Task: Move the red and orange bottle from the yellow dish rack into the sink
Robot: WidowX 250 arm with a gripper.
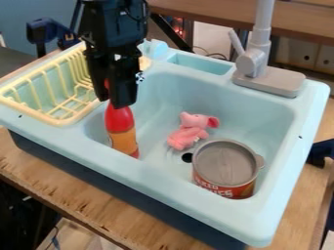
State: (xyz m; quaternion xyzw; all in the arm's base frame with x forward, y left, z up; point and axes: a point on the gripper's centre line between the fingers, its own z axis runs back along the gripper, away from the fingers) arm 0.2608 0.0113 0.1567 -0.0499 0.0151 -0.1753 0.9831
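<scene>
In the sink point(308, 117), apparently, toy point(189, 133) sits right of bottle point(121, 128), behind can point(225, 163).

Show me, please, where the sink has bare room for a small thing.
Two patches look free: the basin floor between the red bottle and the pink elephant, and inside the yellow rack. It is crowded where the elephant and can sit close together, and at the bottle, by the end effector.

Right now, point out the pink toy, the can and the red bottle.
Pink toy point(187, 138): camera view, on its body.
Can point(223, 162): camera view, its grey top.
Red bottle point(124, 140): camera view, its orange label.
</scene>
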